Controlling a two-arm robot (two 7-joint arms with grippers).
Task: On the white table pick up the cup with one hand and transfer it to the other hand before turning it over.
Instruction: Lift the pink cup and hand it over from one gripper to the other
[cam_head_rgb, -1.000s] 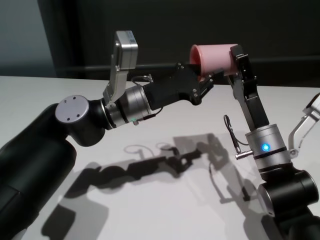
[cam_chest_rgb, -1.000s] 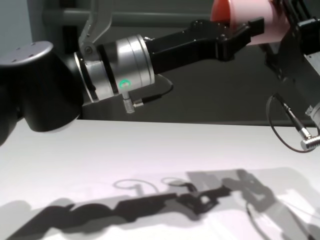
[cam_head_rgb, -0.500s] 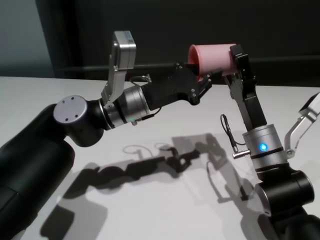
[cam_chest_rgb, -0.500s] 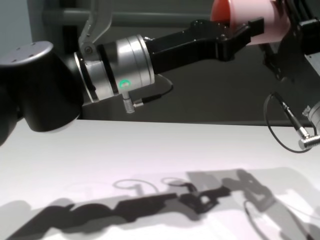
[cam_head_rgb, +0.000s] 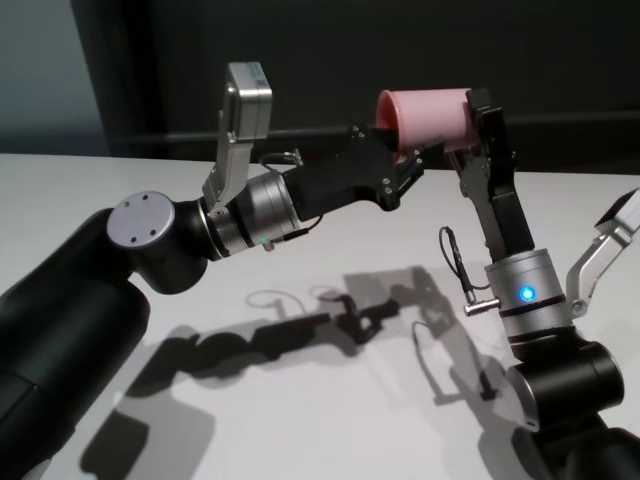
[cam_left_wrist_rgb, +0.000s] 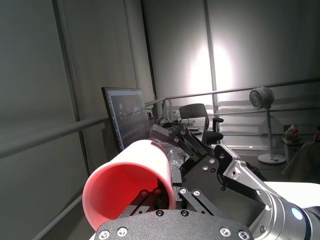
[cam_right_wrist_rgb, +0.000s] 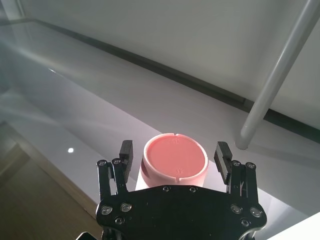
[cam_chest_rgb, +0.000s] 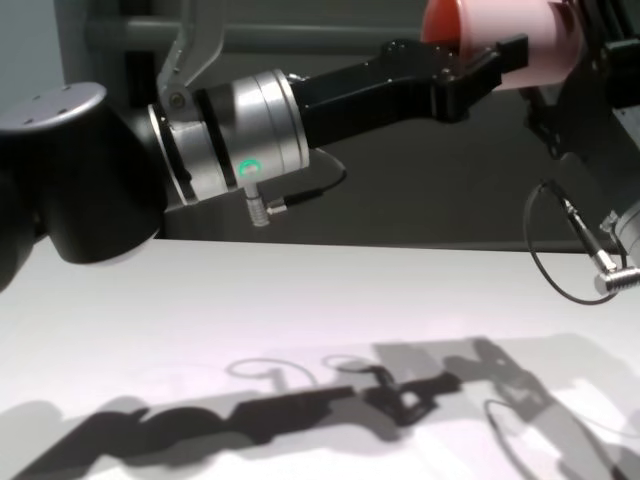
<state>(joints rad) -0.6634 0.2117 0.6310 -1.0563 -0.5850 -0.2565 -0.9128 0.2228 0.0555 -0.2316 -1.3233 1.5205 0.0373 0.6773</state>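
The salmon-pink cup (cam_head_rgb: 425, 110) lies on its side, held high above the white table (cam_head_rgb: 300, 400). My left gripper (cam_head_rgb: 405, 158) is shut on the cup's rim at its open mouth, which faces the left wrist camera (cam_left_wrist_rgb: 125, 182). My right gripper (cam_head_rgb: 482, 125) is at the cup's closed base. In the right wrist view its fingers (cam_right_wrist_rgb: 126, 150) stand open with a gap on either side of the base (cam_right_wrist_rgb: 175, 157). The chest view shows the cup (cam_chest_rgb: 520, 30) at the top, pinched by the left gripper (cam_chest_rgb: 490, 55).
Both arms cast shadows on the table (cam_chest_rgb: 300, 300) below. A loose cable (cam_head_rgb: 455, 265) loops off the right forearm. A dark wall runs behind the table.
The right gripper has held its place at the cup's base, and the right forearm has shifted slightly. The cup and left gripper have stayed in place.
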